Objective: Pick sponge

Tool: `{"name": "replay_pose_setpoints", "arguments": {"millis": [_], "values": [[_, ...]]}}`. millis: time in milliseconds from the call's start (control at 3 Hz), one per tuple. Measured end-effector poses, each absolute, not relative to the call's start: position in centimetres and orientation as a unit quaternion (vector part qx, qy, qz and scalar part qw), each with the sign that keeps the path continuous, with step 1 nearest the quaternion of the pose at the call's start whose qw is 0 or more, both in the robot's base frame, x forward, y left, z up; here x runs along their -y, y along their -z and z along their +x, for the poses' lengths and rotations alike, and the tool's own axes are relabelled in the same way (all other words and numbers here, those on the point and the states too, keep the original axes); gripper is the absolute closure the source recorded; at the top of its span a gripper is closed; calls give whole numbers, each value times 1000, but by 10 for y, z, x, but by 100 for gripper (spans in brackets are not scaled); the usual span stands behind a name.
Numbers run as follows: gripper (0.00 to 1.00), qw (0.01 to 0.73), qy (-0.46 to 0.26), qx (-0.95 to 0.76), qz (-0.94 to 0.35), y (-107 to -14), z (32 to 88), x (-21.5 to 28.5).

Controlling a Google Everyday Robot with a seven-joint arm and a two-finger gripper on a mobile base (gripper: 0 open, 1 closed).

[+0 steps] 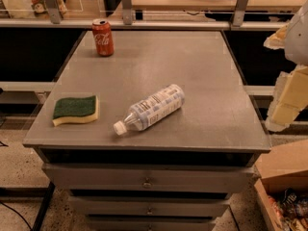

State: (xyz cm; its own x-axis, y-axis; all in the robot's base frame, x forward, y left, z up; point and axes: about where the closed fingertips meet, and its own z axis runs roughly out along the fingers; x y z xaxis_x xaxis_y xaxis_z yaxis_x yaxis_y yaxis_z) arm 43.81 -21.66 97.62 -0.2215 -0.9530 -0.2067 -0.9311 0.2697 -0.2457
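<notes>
The sponge (75,109) lies flat near the front left corner of the grey cabinet top (202,66), dark green side up over pale yellow foam. My gripper (281,76) is at the right edge of the view, beyond the cabinet's right side and far from the sponge. Its pale yellow blocky fingers (288,97) stand apart, with nothing between them.
A clear plastic water bottle (151,108) lies on its side in the middle front of the top, cap toward the front left. A red cola can (102,37) stands upright at the back left. A cardboard box (284,177) sits on the floor at the lower right. Drawers (147,181) face the front.
</notes>
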Motion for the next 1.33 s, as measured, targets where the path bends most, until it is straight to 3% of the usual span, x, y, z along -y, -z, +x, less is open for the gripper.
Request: {"name": "replay_pose_setpoints", "arguments": {"millis": [667,1333], "values": [[0,167,36,-766,-620,-983,444,197],[0,161,30,-698,-697,-996,482,82]]}}
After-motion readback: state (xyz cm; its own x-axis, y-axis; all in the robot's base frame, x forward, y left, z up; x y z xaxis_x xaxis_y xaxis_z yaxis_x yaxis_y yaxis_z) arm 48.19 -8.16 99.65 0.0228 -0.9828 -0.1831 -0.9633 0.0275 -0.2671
